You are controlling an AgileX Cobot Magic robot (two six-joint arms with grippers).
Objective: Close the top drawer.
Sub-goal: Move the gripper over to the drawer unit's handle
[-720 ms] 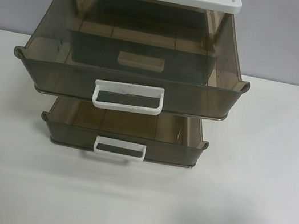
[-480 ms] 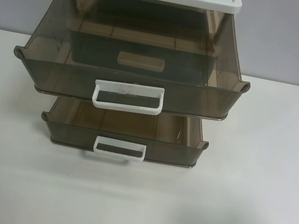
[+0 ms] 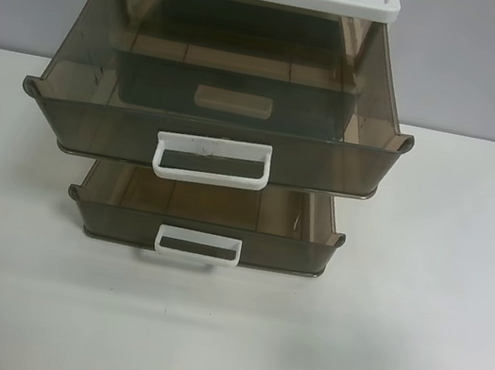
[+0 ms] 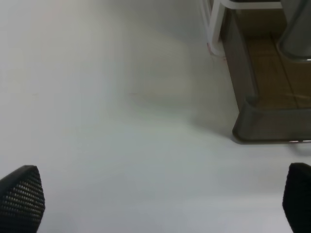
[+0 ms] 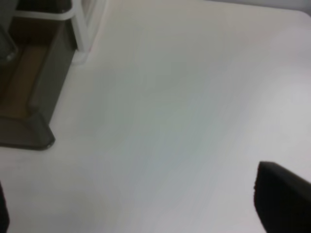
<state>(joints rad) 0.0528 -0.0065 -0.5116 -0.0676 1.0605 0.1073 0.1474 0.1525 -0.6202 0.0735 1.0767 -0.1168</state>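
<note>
Brown top drawer (image 3: 217, 111) overhangs lower drawer (image 3: 210, 209).

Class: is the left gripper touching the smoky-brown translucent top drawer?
Apart. Exterior high view shows the top drawer with no gripper on it; the left gripper hangs over the white table.
</note>
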